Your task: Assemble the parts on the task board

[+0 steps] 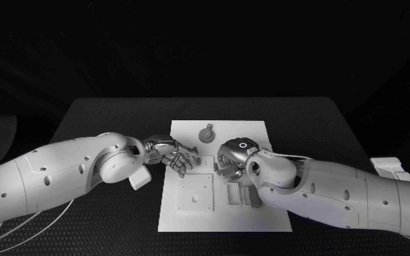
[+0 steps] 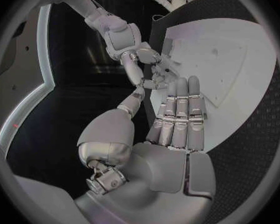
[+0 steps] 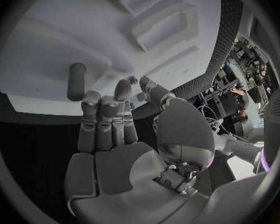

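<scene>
The white task board (image 1: 224, 220) lies mid-table. A round grey part (image 1: 207, 133) with a short stem rests near its far edge. My left hand (image 1: 175, 155) and right hand (image 1: 230, 160) meet over the board's middle, fingertips close together. In the left wrist view the left hand (image 2: 177, 114) has straight, side-by-side fingers and nothing in it, over the board (image 2: 239, 59); the right hand (image 2: 146, 64) sits just beyond its fingertips. In the right wrist view the right hand (image 3: 109, 119) is curled towards its thumb and empty, and a dark grey peg (image 3: 76, 81) lies on the board (image 3: 47, 40) just past its fingertips.
A raised square plate (image 1: 195, 192) and two narrow slots (image 1: 242, 195) sit on the board's near half, partly under my right arm. Recessed pockets (image 3: 165, 25) show beyond the right hand. A small white object (image 1: 388, 166) lies at the table's right edge.
</scene>
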